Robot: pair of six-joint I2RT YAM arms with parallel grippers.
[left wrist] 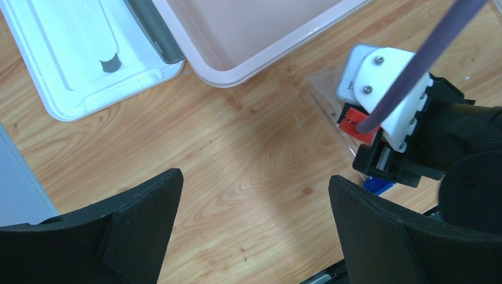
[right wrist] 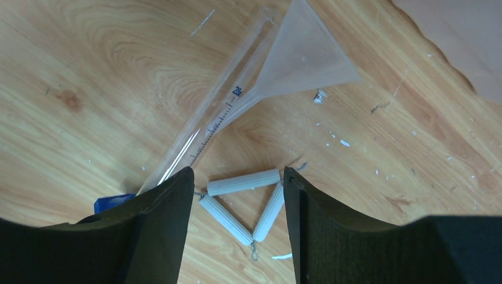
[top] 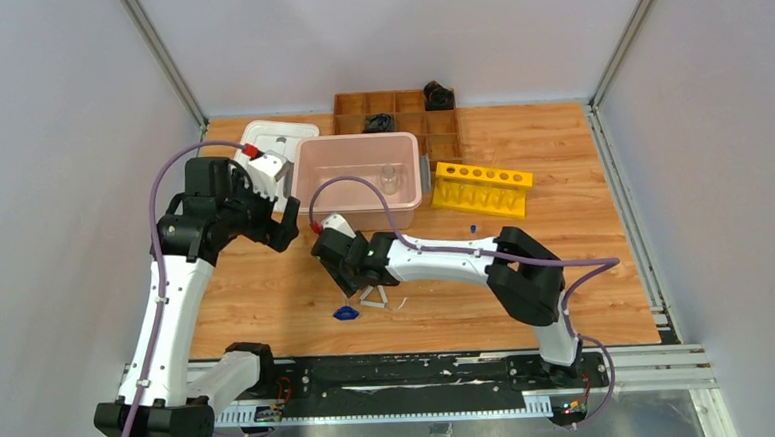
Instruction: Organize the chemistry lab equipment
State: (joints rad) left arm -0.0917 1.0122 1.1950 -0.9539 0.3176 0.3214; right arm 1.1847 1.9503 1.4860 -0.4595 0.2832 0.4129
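On the wooden table [top: 561, 169], the small white triangle [right wrist: 243, 207] lies flat between the parted jaws of the right gripper [right wrist: 238, 175]. The clear glass funnel [right wrist: 308, 59] sits at one o'clock and the tiny blue piece [right wrist: 112, 203] at nine. At ten o'clock, the left gripper [left wrist: 254, 183] gapes wide, holding nothing.

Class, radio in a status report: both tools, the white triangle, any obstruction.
Left tool open, over wooden table. Right tool open, astride small white rod triangle. Clear funnel close beyond it, not blocking.

Low over white triangle [top: 375, 299], right arm's fingers [top: 356, 283] — blue piece [top: 346, 313] just beside, pink bin [top: 307, 183] and yellow rack [top: 482, 188] behind
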